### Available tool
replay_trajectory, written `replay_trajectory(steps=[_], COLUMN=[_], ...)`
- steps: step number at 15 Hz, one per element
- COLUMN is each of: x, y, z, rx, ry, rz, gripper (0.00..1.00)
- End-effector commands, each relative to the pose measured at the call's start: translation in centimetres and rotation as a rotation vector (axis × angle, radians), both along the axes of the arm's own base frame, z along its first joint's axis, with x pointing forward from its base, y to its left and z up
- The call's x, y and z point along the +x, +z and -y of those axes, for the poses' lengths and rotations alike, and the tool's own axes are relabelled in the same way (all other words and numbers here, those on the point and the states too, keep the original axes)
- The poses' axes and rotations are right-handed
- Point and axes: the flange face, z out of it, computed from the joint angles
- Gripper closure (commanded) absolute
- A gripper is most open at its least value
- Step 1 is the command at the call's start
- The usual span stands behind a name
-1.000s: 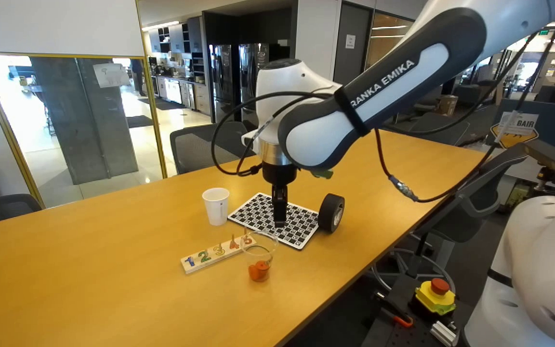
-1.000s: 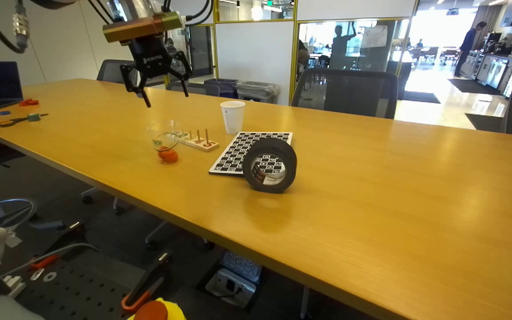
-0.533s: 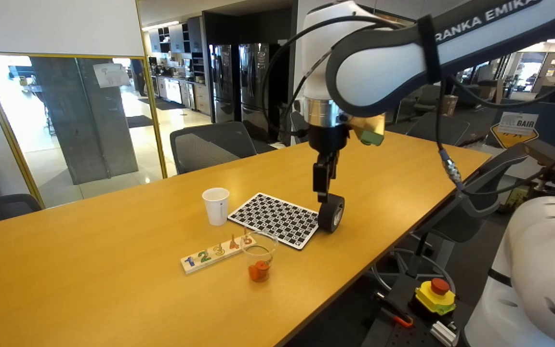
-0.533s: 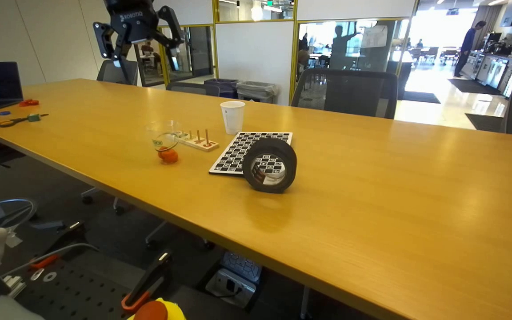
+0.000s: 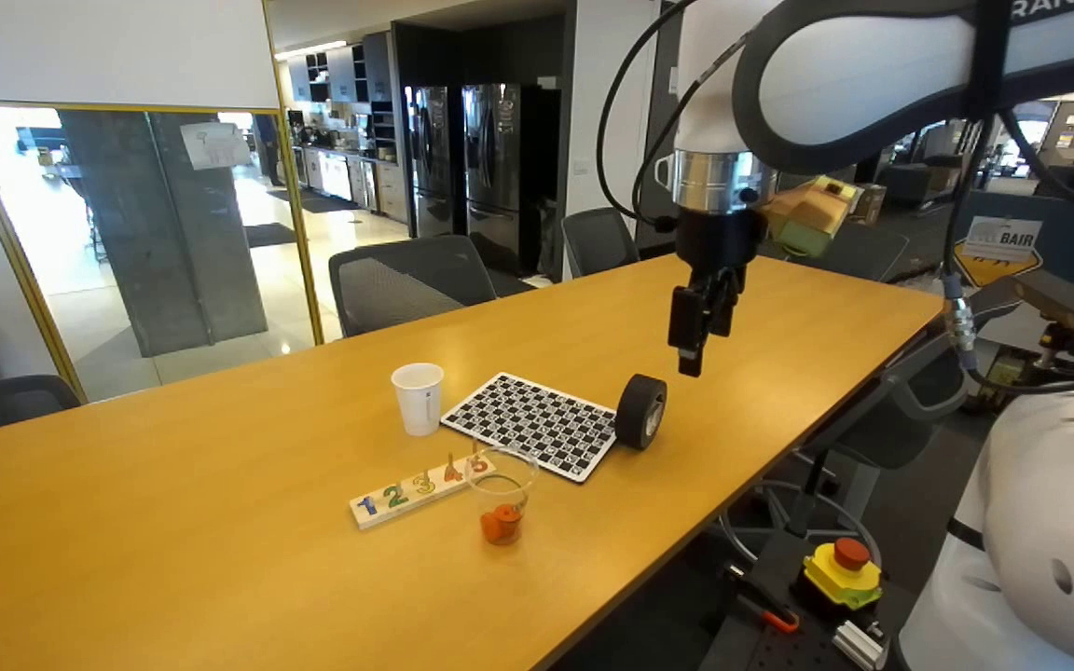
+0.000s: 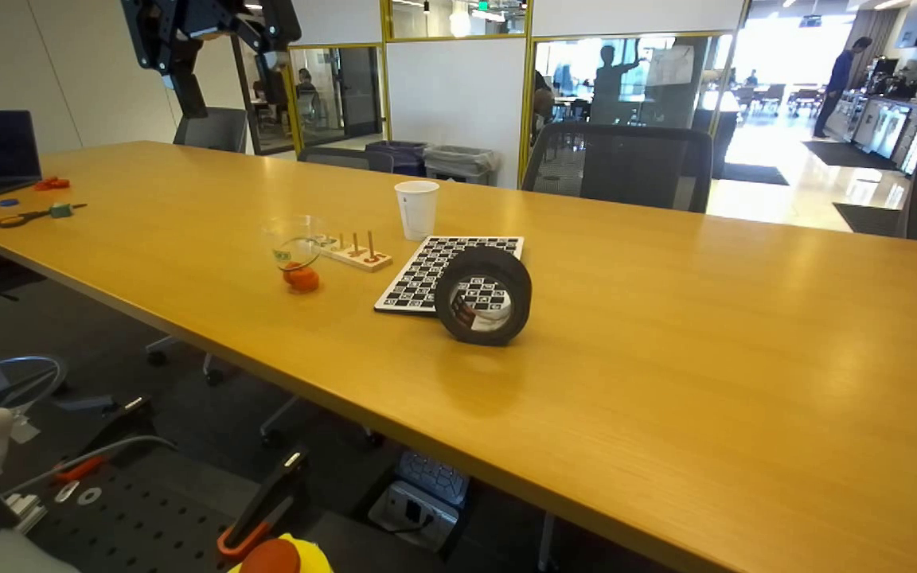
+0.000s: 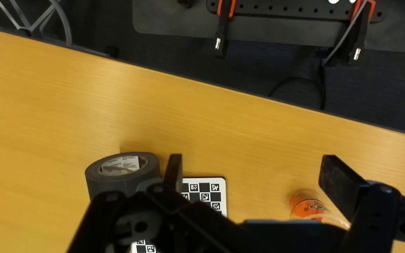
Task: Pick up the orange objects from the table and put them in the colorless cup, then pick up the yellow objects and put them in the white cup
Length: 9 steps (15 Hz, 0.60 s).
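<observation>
above the table point(image 5: 220, 578), the pincer point(image 7: 252, 170) hangs, jaws spread wide; orange pieces point(image 5: 501, 525) sit in the clear cup point(image 5: 511, 494).

Small, rounded orange pieces point(image 5: 501, 525), more than one, lie at the bottom of a colorless, see-through plastic cup point(image 5: 504, 496), visible through its wall in both exterior views; their exact number cannot be told. This cup stands upright, open at the top. Apart from it, also upright, stands a plain, opaque white cup point(image 6: 417, 212), tapered and wider at the rim, the bottom of its interior hidden from view.
</observation>
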Motion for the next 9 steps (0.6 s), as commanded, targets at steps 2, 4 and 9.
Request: replay_trajectory(steps=[2, 4, 9], x=[-2.1, -2.4, -2.7], y=[0.0, -0.1, -0.6], z=[0.7, 1.0, 1.5], rx=[0.077, 0.102, 0.139], ry=[-0.007, -0.020, -0.044], rz=[0.064, 0.072, 0.077], gripper=[0.00, 0.00, 0.00])
